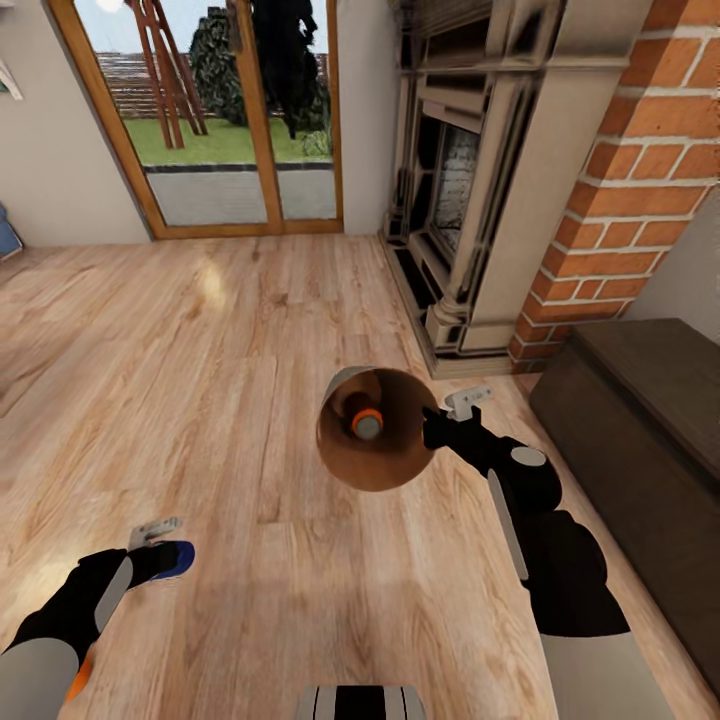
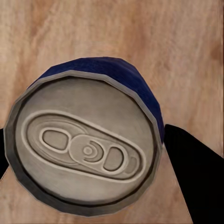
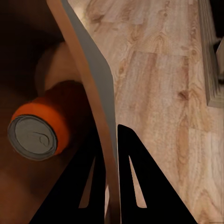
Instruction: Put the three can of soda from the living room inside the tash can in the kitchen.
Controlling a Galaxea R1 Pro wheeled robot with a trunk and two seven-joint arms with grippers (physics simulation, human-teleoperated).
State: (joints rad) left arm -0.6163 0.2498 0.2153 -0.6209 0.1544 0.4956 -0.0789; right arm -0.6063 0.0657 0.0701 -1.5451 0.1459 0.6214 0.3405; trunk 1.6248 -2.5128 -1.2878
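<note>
1. Standing in the living room, on a warm wood floor [image 1: 250,330].
2. Up ahead: glass doors [image 1: 235,110] in a wood frame, with green grass outside.
3. Off to the right: a stone fireplace [image 1: 470,190] beside a red brick chimney [image 1: 640,170], then a dark brown bench [image 1: 640,440] near the right arm.
4. Right tool [image 1: 432,428] pinched tight on the rim of the tash can [image 1: 385,470], one finger [image 3: 95,186] inside the wall and one outside.
5. Tash can held up off the floor, tipped so its brown inside faces the head camera.
6. Inside the tash can: one can of soda [image 1: 366,420], orange with a grey top, upright with its top facing the opening; seen again from the right wrist [image 3: 39,128].
7. Left tool [image 1: 160,555] low at the left, closed around a second can of soda [image 1: 172,560] with a dark blue part.
8. From the left wrist: that can's silver top with its pull tab [image 2: 86,149], a black finger on each side, wood floor behind.
</note>
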